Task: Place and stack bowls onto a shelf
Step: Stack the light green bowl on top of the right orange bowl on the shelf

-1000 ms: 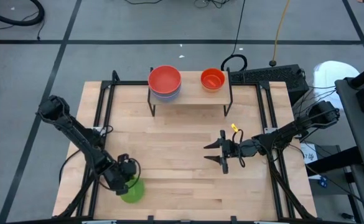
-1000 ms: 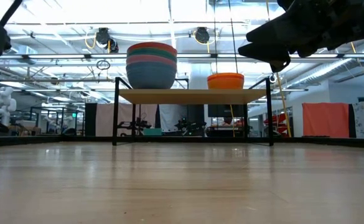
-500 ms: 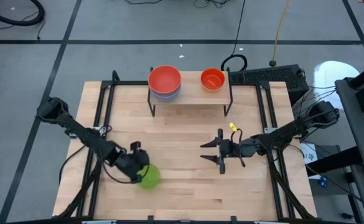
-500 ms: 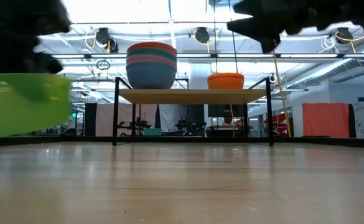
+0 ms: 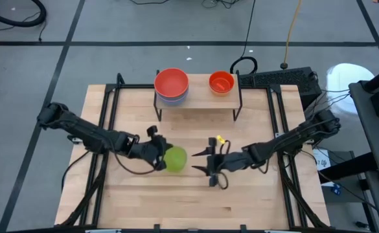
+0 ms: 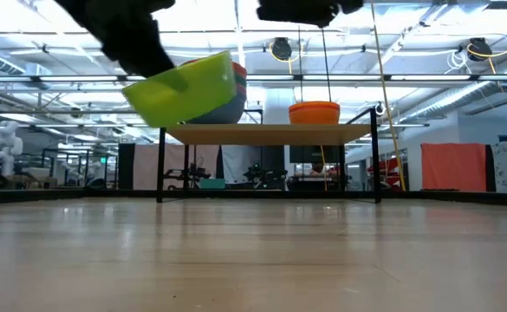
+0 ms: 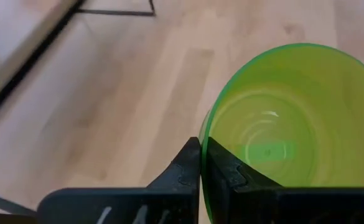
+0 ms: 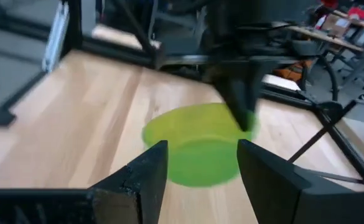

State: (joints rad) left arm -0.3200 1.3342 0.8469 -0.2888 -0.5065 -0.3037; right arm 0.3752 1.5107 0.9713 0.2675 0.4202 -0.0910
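Observation:
A green bowl (image 5: 175, 158) hangs above the middle of the table, with my left gripper (image 5: 161, 157) shut on its left side. In the low view the green bowl (image 6: 188, 88) is tilted in the air. My right gripper (image 5: 202, 163) stands open just right of it, fingers pointing at the bowl (image 8: 197, 152) with nothing between them. At the table's far side the shelf (image 5: 199, 98) carries a stack of bowls with a red one on top (image 5: 171, 83), resting on its left part. An orange bowl (image 5: 221, 82) rests on its right part. My left gripper pinches the green bowl's rim (image 7: 201, 134) on the side toward the table's left, one finger inside the bowl and one outside. The fingers come slanting down from the left. The bowl is lifted clear of the table and tilted, its held side lower.
Black frame rails (image 5: 105, 110) run along the table's left and right edges. The shelf's thin black legs (image 6: 160, 165) stand on the far part of the table. Bare wood lies between the shelf and the grippers.
My left gripper has swung from the table's near left corner toward the middle and risen, carrying the green bowl, which is now lifted clear and tilted. My right gripper has moved toward the table's left and upward, staying open, and now faces the bowl.

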